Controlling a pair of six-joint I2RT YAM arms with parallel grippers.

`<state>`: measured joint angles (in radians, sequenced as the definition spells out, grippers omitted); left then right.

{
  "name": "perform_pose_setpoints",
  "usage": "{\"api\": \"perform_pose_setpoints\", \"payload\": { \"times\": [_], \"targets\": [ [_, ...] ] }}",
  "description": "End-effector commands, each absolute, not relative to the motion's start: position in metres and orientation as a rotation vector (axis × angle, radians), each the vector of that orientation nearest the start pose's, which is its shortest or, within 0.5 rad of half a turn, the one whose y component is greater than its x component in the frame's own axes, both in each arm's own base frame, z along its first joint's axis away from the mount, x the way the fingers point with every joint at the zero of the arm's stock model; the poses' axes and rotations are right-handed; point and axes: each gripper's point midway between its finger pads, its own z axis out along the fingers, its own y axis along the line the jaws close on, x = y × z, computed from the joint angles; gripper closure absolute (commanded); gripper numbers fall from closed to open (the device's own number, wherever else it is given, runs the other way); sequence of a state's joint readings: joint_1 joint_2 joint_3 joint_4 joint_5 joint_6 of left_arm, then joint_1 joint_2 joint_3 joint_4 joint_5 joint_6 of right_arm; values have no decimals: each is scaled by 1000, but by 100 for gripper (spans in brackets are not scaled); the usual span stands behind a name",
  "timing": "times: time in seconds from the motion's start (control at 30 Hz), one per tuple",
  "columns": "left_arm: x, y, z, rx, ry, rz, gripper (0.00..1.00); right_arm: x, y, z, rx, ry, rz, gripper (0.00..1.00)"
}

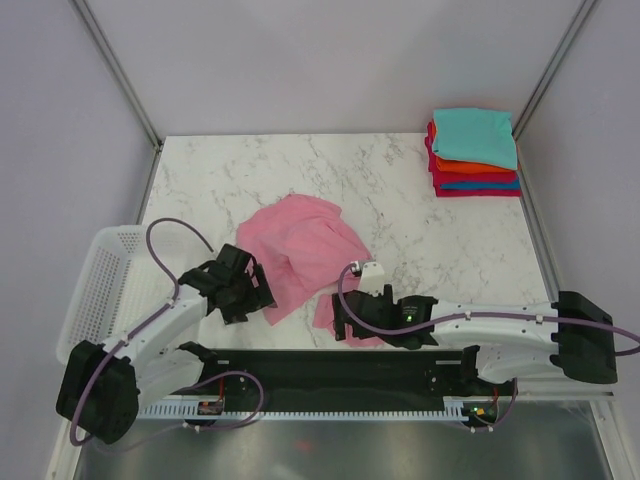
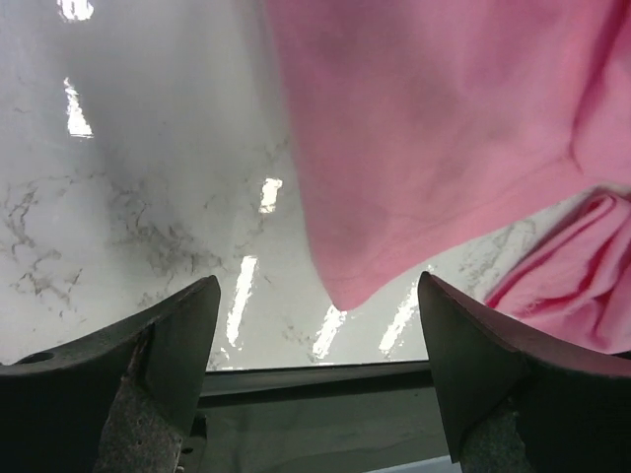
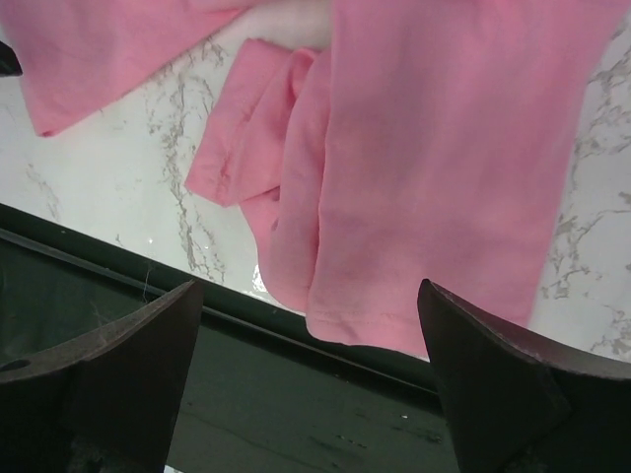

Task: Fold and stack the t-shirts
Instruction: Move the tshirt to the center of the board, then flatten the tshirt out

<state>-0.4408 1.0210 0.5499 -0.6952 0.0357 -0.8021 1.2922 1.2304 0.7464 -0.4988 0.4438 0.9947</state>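
A pink short-sleeved t-shirt [image 1: 305, 245] lies crumpled on the marble table near its front edge. It also shows in the left wrist view [image 2: 434, 128] and the right wrist view [image 3: 434, 148]. My left gripper [image 1: 243, 293] is open and empty at the shirt's left corner, just above the table. My right gripper [image 1: 350, 322] is open and empty over the shirt's near hem, which hangs slightly over the table's front edge. A stack of folded shirts, teal [image 1: 475, 135] on top, then orange [image 1: 470, 166], blue [image 1: 490, 184] and red [image 1: 480, 192], sits at the far right corner.
A white plastic mesh basket [image 1: 100, 275] stands at the table's left edge beside my left arm. A black rail [image 1: 330, 370] runs along the front edge. Grey walls and metal posts bound the table [image 1: 260, 170].
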Motion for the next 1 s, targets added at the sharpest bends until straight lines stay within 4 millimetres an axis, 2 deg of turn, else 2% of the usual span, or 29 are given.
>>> {"api": "perform_pose_setpoints", "payload": {
  "times": [0.0,0.1,0.17,0.2,0.23,0.3,0.33,0.5,0.63,0.8,0.97],
  "targets": [
    [179,-134,28,-544,2725,-470,12,115,288,74,-235,2506,501,2],
    [180,-139,18,-533,2738,-484,21,111,287,67,-222,2524,499,2],
    [182,-142,16,-518,2727,-506,36,105,284,63,-217,2536,504,3],
    [184,-143,15,-510,2719,-513,47,102,283,62,-217,2541,506,3],
    [182,-143,13,-505,2722,-517,72,96,283,58,-236,2549,508,5],
    [184,-142,14,-494,2708,-514,95,86,280,50,-240,2572,495,7],
    [186,-140,15,-498,2696,-504,98,77,278,43,-262,2584,484,9],
    [188,-140,20,-490,2669,-513,98,70,272,33,-246,2591,448,15],
    [182,-140,14,-486,2696,-514,98,80,268,35,-226,2546,407,23],
    [176,-137,9,-484,2692,-514,98,85,272,39,-262,2535,323,27],
    [173,-135,7,-475,2692,-514,98,90,274,34,-288,2527,248,36]
  ]
}}
